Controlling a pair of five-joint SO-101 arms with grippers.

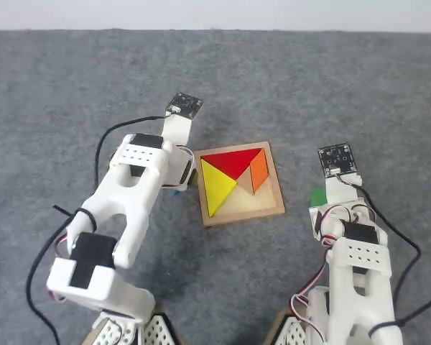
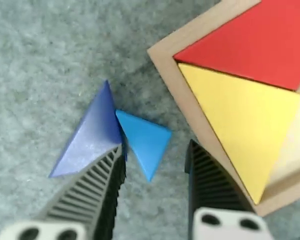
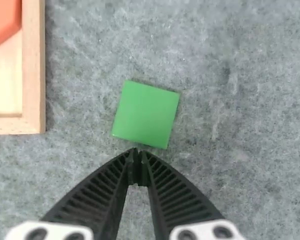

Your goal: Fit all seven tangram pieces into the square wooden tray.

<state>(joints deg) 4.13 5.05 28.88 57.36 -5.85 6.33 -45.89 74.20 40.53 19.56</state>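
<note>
Pincers come nearest, both of ribbed black plastic on white arms. The right pincer [image 3: 138,155] is closed tight, tip against tip, with nothing in it. The green square [image 3: 146,115] lies flat just beyond its tips on the far side, not quite touching them, and a little right of the tray's near right corner. To take it, I judge the fingers must first spread wider than the square's side.

A little farther off, the left pincer [image 2: 155,147] stands half open and empty, straddling the light blue triangle [image 2: 145,142] just left of the tray. The coming move turns on this: the small triangle lies between the two fingers, its long edge running alongside one finger and its square corner aimed at the other, toward the tray. Closing would likely pinch edge against point, which may twist the piece. A dark blue triangle [image 2: 92,137], faintly glossy, touches it on the side away from the tray, and one finger hangs over its corner.

Farthest, the square wooden tray [image 2: 165,65], pale with a raised rim, holds a red triangle [image 2: 250,42] and a yellow triangle [image 2: 240,115] meeting edge to edge, plus an orange piece [image 1: 258,172]. Bare wood remains beside them. Nubbly grey felt covers the worktop [image 1: 72,86].
</note>
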